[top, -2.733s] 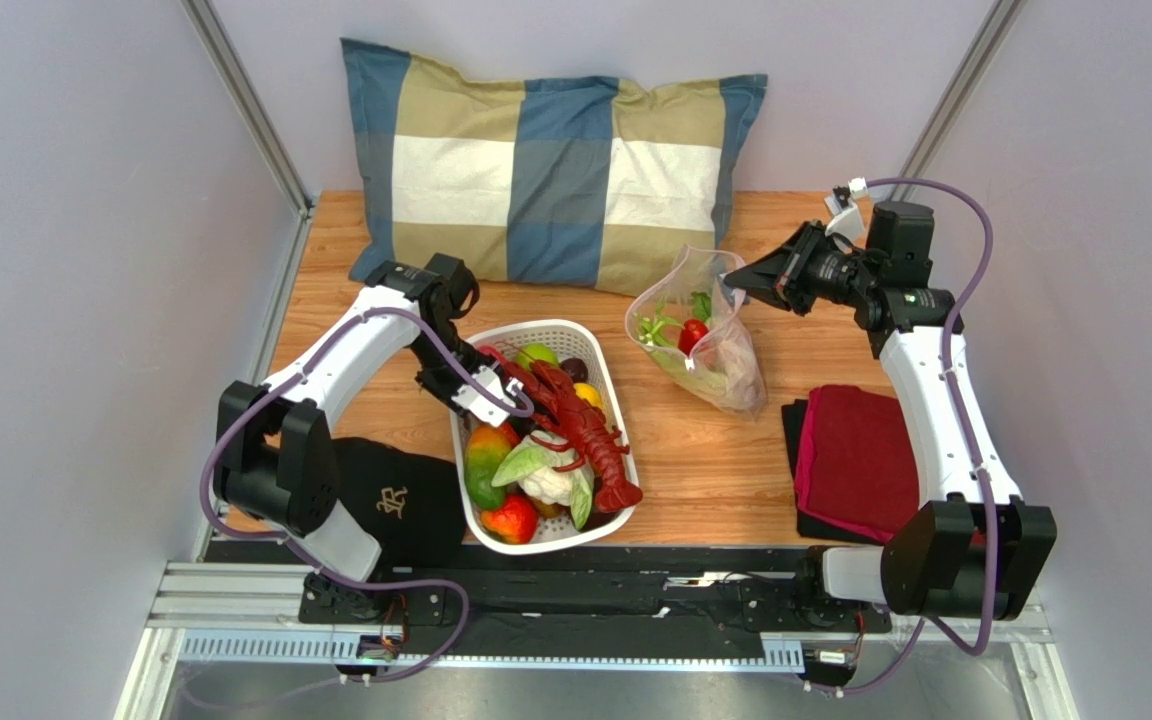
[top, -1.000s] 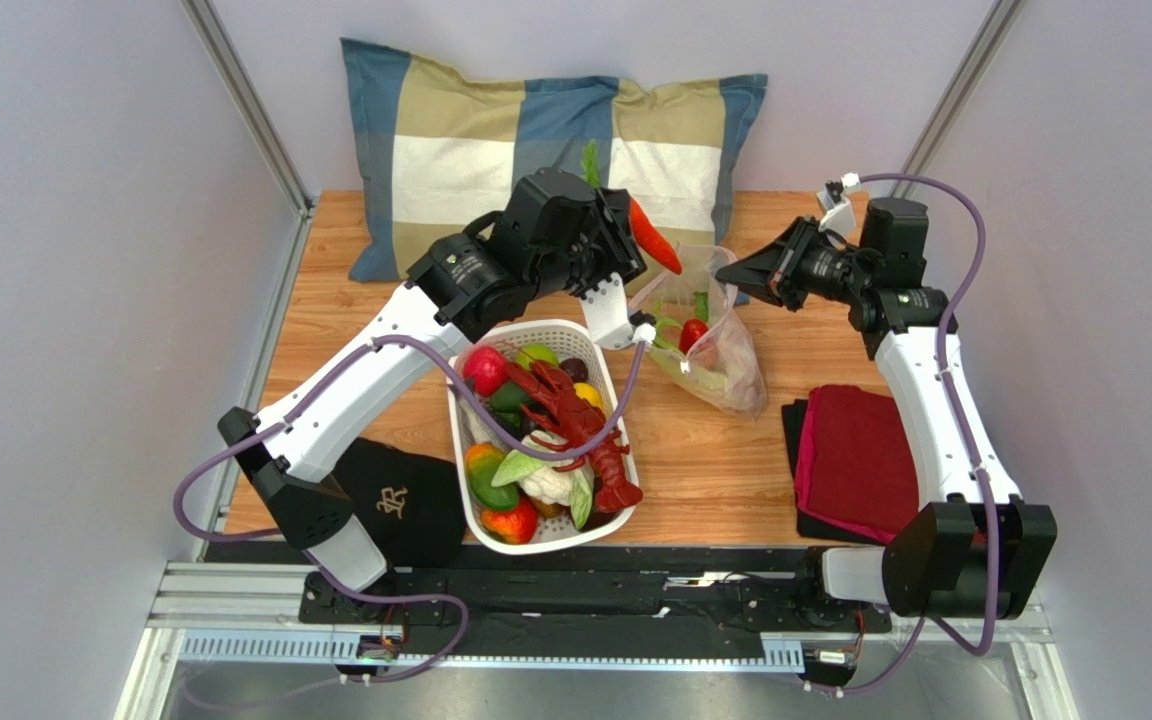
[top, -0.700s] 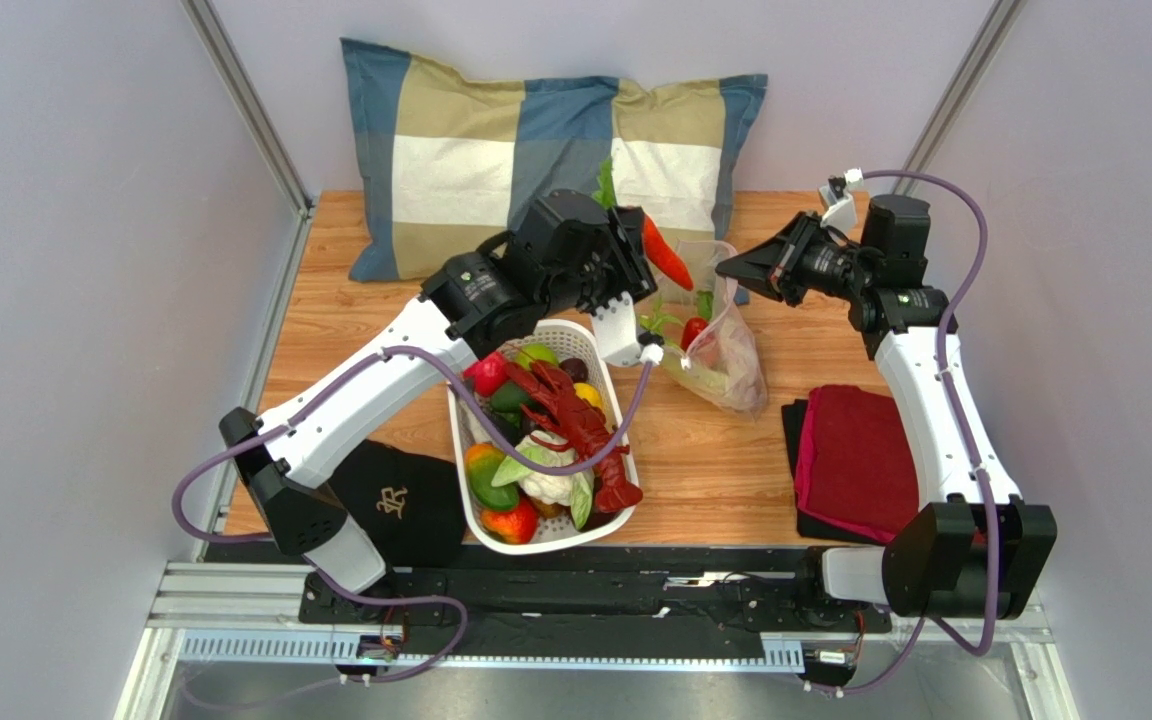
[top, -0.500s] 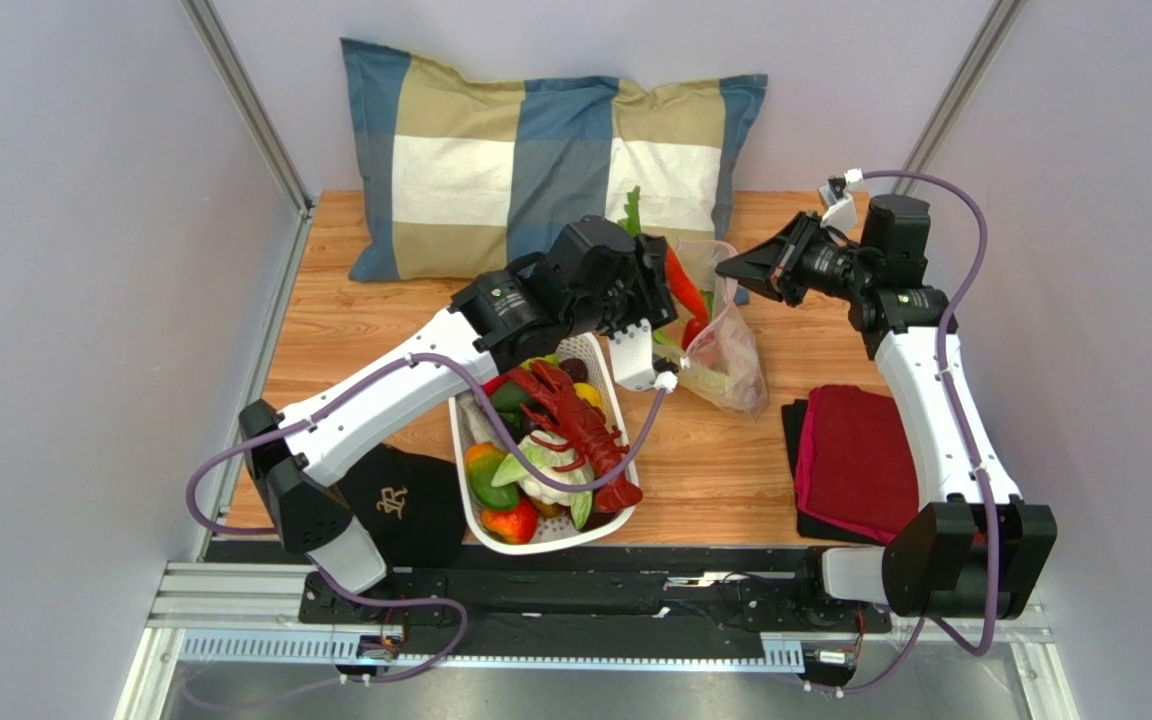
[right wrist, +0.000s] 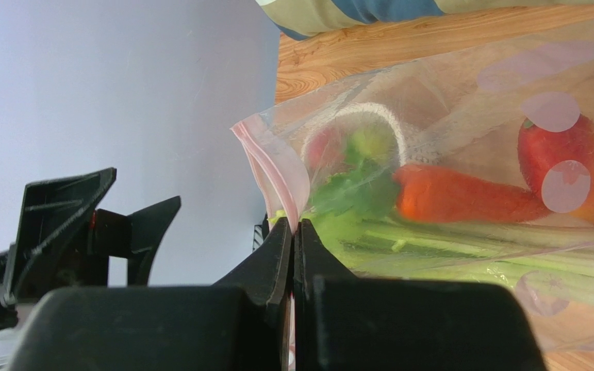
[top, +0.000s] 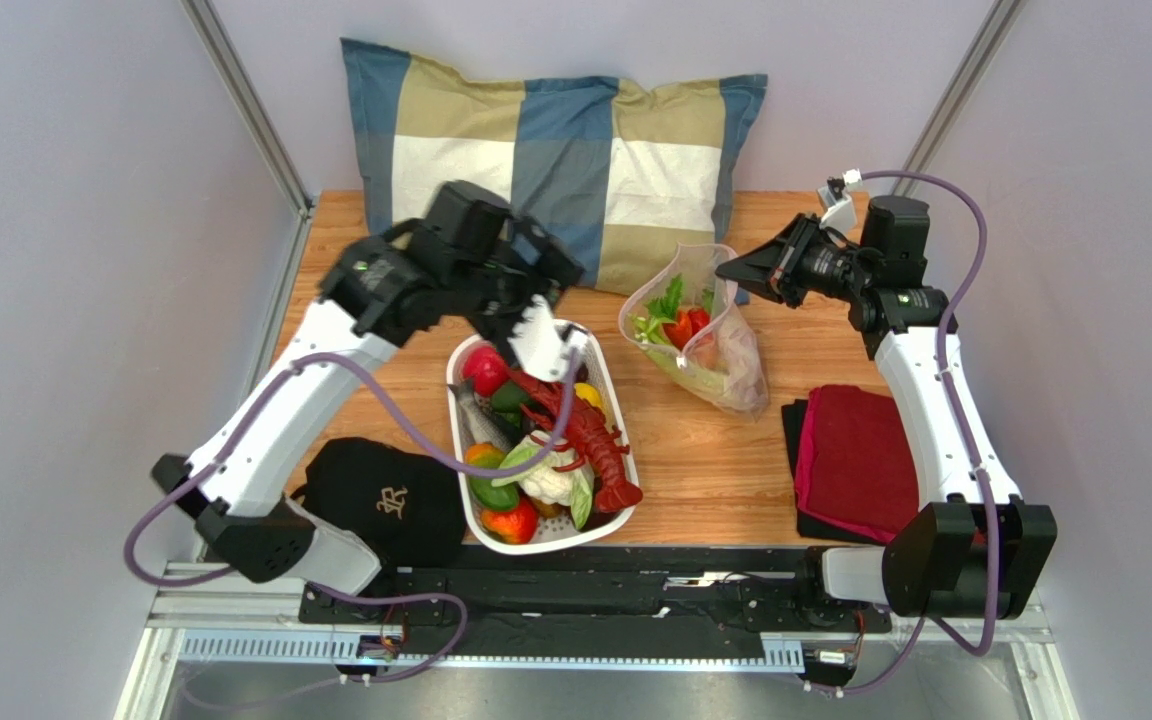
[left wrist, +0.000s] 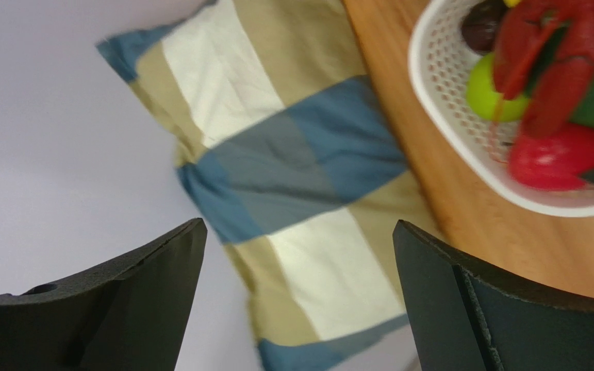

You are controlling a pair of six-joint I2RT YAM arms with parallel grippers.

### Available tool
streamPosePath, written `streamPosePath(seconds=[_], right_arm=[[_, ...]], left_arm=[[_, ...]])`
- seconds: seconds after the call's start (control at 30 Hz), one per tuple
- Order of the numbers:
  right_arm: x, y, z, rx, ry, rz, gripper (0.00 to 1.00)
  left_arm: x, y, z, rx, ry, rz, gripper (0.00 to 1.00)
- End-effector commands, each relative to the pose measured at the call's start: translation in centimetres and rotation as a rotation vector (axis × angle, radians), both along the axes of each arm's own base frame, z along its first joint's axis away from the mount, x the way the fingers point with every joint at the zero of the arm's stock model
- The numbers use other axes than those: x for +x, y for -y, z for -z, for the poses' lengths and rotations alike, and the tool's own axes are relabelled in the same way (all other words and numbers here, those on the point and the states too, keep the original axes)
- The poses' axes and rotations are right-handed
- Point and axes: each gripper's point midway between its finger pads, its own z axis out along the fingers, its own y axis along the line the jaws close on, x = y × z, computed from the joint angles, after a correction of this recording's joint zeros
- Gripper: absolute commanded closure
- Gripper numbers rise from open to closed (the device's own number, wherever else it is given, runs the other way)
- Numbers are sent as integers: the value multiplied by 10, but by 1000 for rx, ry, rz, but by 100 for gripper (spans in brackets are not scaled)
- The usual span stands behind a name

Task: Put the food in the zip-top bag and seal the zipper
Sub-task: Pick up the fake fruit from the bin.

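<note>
While the right gripper (top: 728, 275) stays out of the way only in the sense that it is pinched tight on the mouth edge of the zip-top bag (top: 705, 342), propping it open on the desk (top: 702, 465) just right of the white basket (top: 608, 525), the left gripper (left wrist: 296, 228) hangs near the basket's far end, jaws spread wide and empty. I'd judge the bag thin, limp, slick film, light even with the carrot (right wrist: 463, 202), a red fruit (right wrist: 567, 166) and the green stalk (right wrist: 463, 241) inside, so it slumps wherever unsupported. The zipper (right wrist: 273, 166), that pinkish strip, looks firmest, so the ends of it are the place to take hold for sealing.
</note>
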Motion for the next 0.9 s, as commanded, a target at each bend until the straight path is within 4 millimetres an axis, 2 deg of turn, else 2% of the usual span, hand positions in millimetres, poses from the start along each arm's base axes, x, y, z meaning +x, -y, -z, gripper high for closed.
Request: streamPosePath(seconds=[0.0,0.07,0.13,0.17,0.23,0.3,0.33,0.37,0.4,0.43,0.47,0.53,0.63,0.87], right_arm=[[-5,-2,-17,-25,79,-28,100],[-5,-2,-16,-28,76,-28,100],[-5,-1,-16,-32,77,-26,100],[-5,-1,-15,-33,73,-25,100],[-5,-1,-13,-39,71,-25,100],[-5,1,-12,-49,71,-21,100],[-7,0,-12,-53,72,-23,100],[-7,1,-11,-59,76,-23,100],[-7,1,-10,-62,74,-20,100],[-6,1,-8,-62,66,-21,100],[-6,1,-7,-61,63,-21,100],[-5,2,-5,-62,56,-16,100],[-4,2,-4,-66,55,-11,100],[-3,3,-3,-72,53,-8,100]], left_arm=[[-88,-64,42,-42,-535,-108,1],[-108,-74,66,-47,-696,-162,1],[-121,-84,80,-62,-814,-212,1],[-132,-81,88,-88,-890,-218,1],[-141,-79,95,-128,-981,-254,1],[-168,-79,108,-114,-1100,-209,1],[-178,-82,109,-124,-1081,-172,1],[-188,-85,126,-112,-1101,-158,1],[-180,-81,131,-142,-1025,-125,1],[-185,-84,132,-158,-948,-86,1],[-190,-85,151,-118,-913,-32,1],[-201,-87,160,-91,-859,30,1],[-216,-90,186,-31,-866,74,1],[-204,-83,212,-19,-844,59,1]])
